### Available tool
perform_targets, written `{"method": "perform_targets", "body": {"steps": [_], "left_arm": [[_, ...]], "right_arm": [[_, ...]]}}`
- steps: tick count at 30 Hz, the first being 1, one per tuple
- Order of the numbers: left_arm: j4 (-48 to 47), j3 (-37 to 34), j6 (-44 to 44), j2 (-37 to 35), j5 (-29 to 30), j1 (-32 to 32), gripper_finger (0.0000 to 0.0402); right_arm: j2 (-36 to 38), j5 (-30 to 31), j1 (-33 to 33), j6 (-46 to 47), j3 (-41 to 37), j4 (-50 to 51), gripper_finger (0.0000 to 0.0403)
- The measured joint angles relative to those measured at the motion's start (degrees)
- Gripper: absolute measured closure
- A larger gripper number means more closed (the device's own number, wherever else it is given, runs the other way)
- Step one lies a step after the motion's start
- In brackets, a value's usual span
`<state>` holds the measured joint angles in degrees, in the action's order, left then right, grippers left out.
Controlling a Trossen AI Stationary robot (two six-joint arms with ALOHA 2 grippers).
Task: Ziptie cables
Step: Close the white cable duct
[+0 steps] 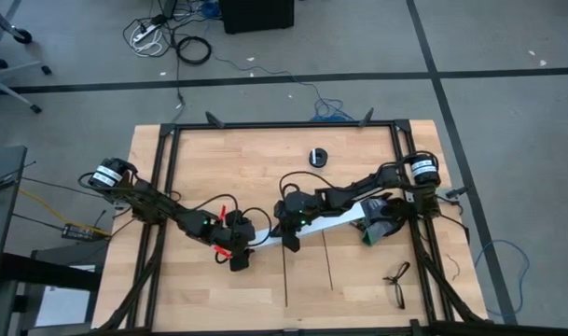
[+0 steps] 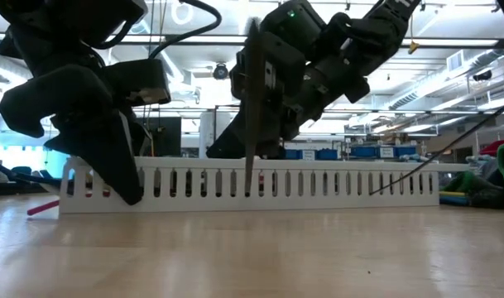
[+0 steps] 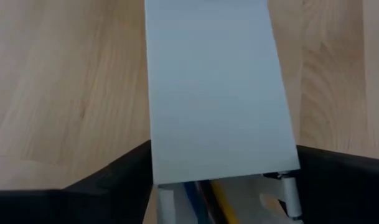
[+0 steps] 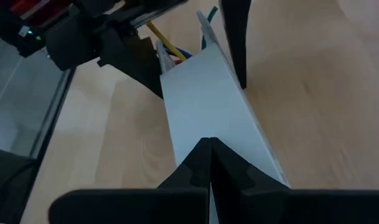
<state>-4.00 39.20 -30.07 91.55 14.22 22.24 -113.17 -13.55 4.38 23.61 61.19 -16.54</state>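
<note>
Pressed shut on top of the white channel's lid [image 4: 208,106] at lower centre, my right gripper [image 4: 210,163] pinned it while my left gripper [image 3: 221,163] straddled its end wide, the cables [image 4: 172,50] poking out there, which I judged could get pinched.

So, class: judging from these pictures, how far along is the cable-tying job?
Done: coloured cables lie inside the white slotted channel.
In hand: left gripper straddles the channel's end; right gripper, shut, presses on its top.
Left: both zipties, sticking out from the channel's side.
</note>
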Motion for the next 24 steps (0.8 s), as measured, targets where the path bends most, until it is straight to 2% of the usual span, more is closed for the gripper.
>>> {"method": "perform_targets", "body": {"steps": [6,18,24], "left_arm": [[0.01,0.0,-0.12,0.0,-0.37,0.12,0.0137],[-0.91,0.02,-4.39,-0.04,-2.67,1.51,0.0093],[-1.74,0.13,-6.37,-0.11,-3.93,1.5,0.0088]], "right_arm": [[0.28,0.08,-0.61,-0.53,0.0,1.25,0.0403],[0.25,-0.52,-1.11,-1.29,-0.06,1.7,0.0402],[0.22,0.04,-1.79,-0.74,-0.11,1.99,0.0402]]}}
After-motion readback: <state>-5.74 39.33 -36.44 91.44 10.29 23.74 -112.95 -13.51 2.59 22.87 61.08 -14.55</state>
